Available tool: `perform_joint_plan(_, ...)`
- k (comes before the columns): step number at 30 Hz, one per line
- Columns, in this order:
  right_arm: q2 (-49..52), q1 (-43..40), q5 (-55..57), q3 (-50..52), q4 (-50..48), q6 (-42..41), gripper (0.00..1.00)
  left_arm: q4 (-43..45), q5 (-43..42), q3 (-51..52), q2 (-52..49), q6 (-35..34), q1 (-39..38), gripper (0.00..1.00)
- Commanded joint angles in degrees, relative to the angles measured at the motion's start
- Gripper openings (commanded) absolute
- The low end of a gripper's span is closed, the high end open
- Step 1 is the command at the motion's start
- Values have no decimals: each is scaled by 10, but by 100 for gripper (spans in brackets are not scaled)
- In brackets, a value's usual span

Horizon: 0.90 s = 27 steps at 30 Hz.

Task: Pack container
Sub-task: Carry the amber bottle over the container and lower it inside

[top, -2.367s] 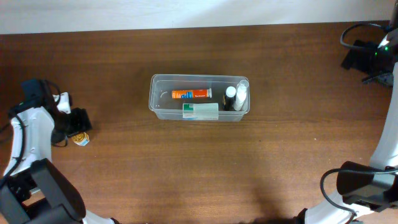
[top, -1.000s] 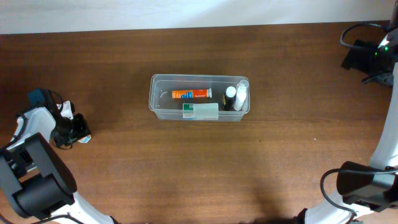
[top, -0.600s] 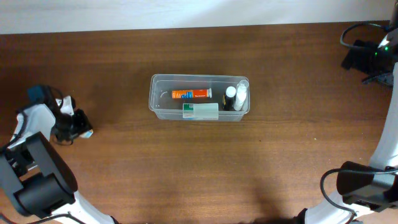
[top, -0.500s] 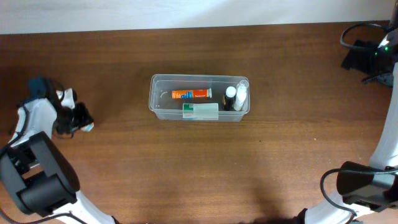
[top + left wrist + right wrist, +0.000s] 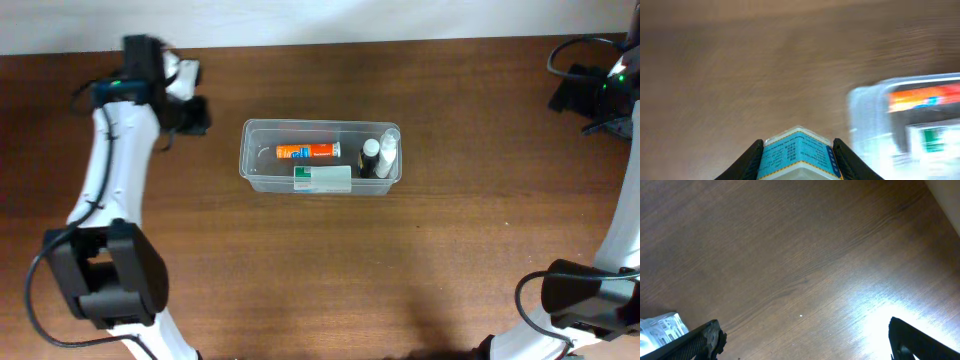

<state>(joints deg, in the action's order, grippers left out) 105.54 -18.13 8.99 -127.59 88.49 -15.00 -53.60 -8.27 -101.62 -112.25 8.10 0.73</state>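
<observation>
The container (image 5: pixel 320 124) sits mid-desk (image 5: pixel 300 260), its long axis running left to right, and we see it just to the right of the left jaws, which pinch a small blue-printed carton (image 5: pixel 797 155), while the right jaws stand spread, well apart.

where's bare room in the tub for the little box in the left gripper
Freest patch: the container's left end, between its left wall and the orange tube and white-green carton. The right end is crowded by two bottles. The left gripper, holding the small box, hangs just outside that left end.
</observation>
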Motion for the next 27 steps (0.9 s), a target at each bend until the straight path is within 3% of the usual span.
perform_joint_plan(1, -3, -3, 5, -4, 0, -5, 98, 5, 13, -26, 0, 36, -63, 33)
perform_joint_plan(12, -3, -3, 5, -4, 0, -5, 98, 7, 97, -25, -11, 45, -180, 34)
perform_joint_plan(27, -3, -3, 5, -4, 0, -5, 98, -59, 100, -24, -87, 44, -183, 34)
